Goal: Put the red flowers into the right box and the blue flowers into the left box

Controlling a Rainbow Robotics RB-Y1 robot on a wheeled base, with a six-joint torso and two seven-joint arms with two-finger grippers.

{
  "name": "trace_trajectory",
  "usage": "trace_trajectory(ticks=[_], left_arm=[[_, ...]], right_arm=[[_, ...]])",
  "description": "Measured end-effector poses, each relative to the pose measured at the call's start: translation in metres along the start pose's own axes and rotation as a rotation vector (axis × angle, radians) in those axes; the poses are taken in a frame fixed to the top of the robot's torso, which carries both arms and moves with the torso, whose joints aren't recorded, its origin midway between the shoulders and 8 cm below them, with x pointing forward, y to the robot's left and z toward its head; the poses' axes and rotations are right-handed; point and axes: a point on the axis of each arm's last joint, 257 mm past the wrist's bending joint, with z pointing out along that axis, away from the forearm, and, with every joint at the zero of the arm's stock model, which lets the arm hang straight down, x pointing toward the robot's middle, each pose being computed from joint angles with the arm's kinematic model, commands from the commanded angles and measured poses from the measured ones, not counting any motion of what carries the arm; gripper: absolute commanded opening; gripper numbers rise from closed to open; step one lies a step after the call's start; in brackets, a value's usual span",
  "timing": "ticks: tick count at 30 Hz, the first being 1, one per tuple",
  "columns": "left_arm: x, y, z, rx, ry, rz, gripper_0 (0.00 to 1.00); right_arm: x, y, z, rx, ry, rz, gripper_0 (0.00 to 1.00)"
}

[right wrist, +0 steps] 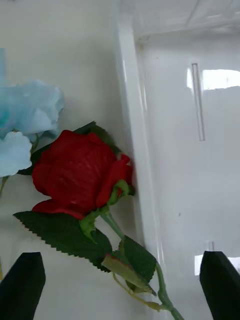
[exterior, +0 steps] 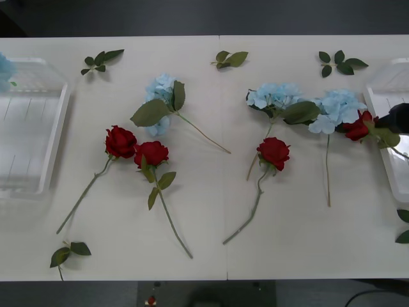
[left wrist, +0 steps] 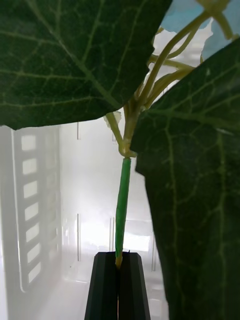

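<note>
Holding blue flower point(left wrist: 121, 200) by stem, left gripper point(left wrist: 119, 280) clenched, bloom hanging ahead over left box point(left wrist: 35, 210). Lower before releasing. Right gripper point(right wrist: 120, 285) spread wide around red rose point(right wrist: 75, 175) stem beside right box point(right wrist: 135, 130); centre stem between fingers, then close.

A pale, off-white counter point(exterior: 192, 256) spans the front view from edge to edge, with a thin seam point(exterior: 223, 160) running from its far side to its near side a little right of the middle. Beyond the far edge lies a dark grey floor point(exterior: 204, 16). Below the near edge sits another dark strip with a grey panel point(exterior: 204, 294). The light is soft and even, throwing faint shadows.
</note>
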Motion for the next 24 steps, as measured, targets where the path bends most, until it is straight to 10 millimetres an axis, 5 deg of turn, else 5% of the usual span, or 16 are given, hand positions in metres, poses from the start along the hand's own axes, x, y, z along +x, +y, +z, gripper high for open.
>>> trace_trajectory(ticks=[9, 17, 19, 21, 22, 24], left_arm=[[0.027, 0.003, 0.042, -0.079, 0.055, 0.089, 0.00], [0.036, 0.001, 0.056, -0.111, 0.068, 0.144, 0.00], [0.034, 0.006, 0.054, -0.126, 0.065, 0.137, 0.25], [0.031, 0.008, 0.053, -0.128, 0.054, 0.126, 0.75], [0.028, 0.009, 0.052, -0.128, 0.046, 0.123, 0.87], [0.026, 0.009, 0.051, -0.127, 0.038, 0.120, 0.96]], right_arm=[[0.047, 0.036, 0.014, 0.053, 0.082, -0.298, 1.00], [0.051, 0.038, 0.016, 0.076, 0.082, -0.356, 1.00], [0.045, 0.032, 0.015, 0.098, 0.069, -0.367, 1.00], [0.041, 0.026, 0.015, 0.110, 0.062, -0.359, 1.00], [0.039, 0.023, 0.015, 0.113, 0.056, -0.350, 1.00], [0.035, 0.016, 0.015, 0.121, 0.046, -0.335, 1.00]])
